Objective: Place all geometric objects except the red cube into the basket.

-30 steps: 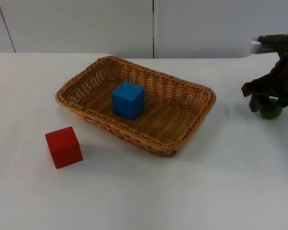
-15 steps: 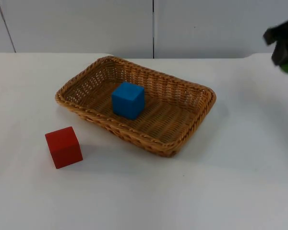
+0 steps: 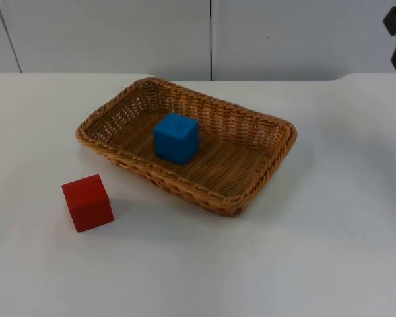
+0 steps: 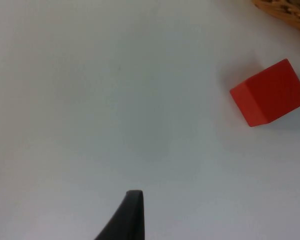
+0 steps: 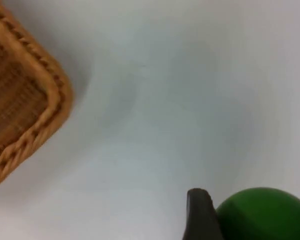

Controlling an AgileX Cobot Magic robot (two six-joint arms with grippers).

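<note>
Green ball (image 5: 262,214), smooth, rigid and apt to roll, judged light, pinched across its middle in the closed right gripper (image 5: 225,220) high off the table, well right of the basket (image 3: 277,132); left gripper is open.

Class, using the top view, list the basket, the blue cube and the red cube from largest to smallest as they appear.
1. basket
2. and 3. red cube and blue cube: they look about alike, so I won't rank them.
</note>
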